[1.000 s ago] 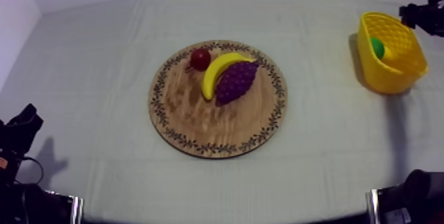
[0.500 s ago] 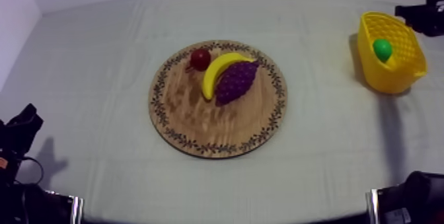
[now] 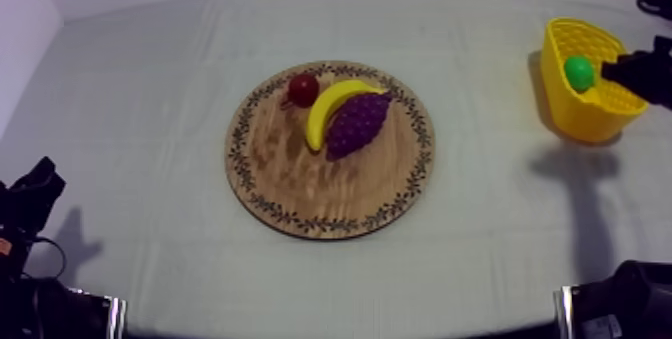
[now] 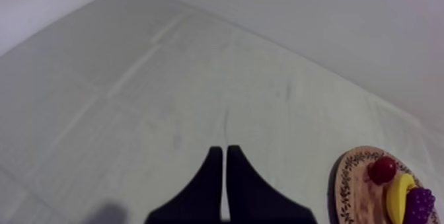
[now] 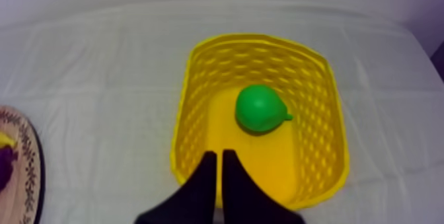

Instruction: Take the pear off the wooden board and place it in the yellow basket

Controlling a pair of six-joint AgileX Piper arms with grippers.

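The green pear (image 3: 578,72) (image 5: 262,109) lies inside the yellow basket (image 3: 592,113) (image 5: 187,114) at the table's right. My right gripper (image 3: 612,67) (image 5: 220,158) hovers over the basket's rim, apart from the pear, its fingers together as a narrow wedge with nothing in them. The round wooden board (image 3: 300,178) (image 4: 350,184) sits mid-table. My left gripper (image 3: 38,185) (image 4: 221,155) hangs well above the table at the left, shut and empty, far from the board.
On the board lie a small red fruit (image 3: 303,89) (image 4: 382,170), a banana (image 3: 330,105) (image 4: 398,197) and a bunch of grapes (image 3: 357,123) (image 4: 420,205). Bare cloth lies between board and basket. The board's rim (image 5: 28,167) shows left of the basket.
The right gripper's fingers have closed on nothing and the arm has moved back toward the near side, over the basket. The pear has settled in the basket. The left arm stayed still.
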